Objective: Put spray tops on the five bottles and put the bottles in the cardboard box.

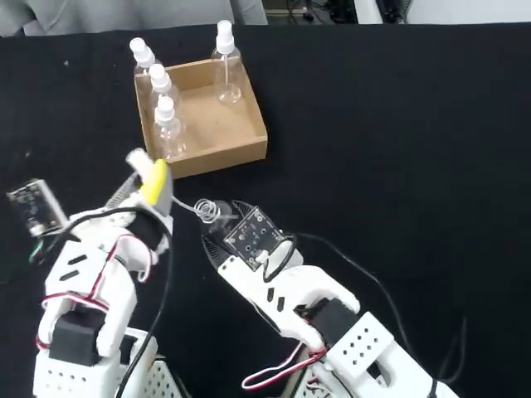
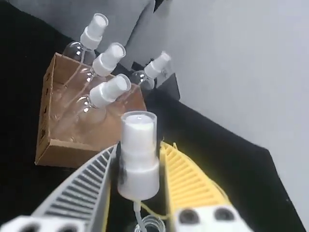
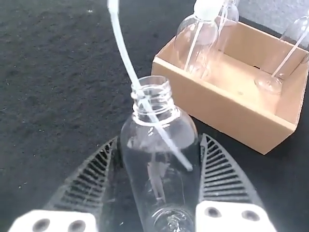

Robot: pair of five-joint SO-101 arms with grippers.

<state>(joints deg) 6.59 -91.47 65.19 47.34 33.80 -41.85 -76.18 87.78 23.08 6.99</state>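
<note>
Clamping the last bottle (image 3: pixel 157 169) around its belly, the right claw (image 3: pixel 158 141) holds it near the cardboard box (image 3: pixel 227 104); the left claw (image 2: pixel 137 146) pinches the spray top (image 2: pixel 138 133) by its collar. Both look light, slick and rigid; the dip tube (image 3: pixel 124 50) seems floppy.

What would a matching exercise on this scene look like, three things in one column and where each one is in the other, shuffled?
1 spray top
2 uncapped bottle
3 capped bottles

A in the cardboard box
B gripped by the right end effector
C gripped by the left end effector

Pairs: 1-C, 2-B, 3-A.
</note>
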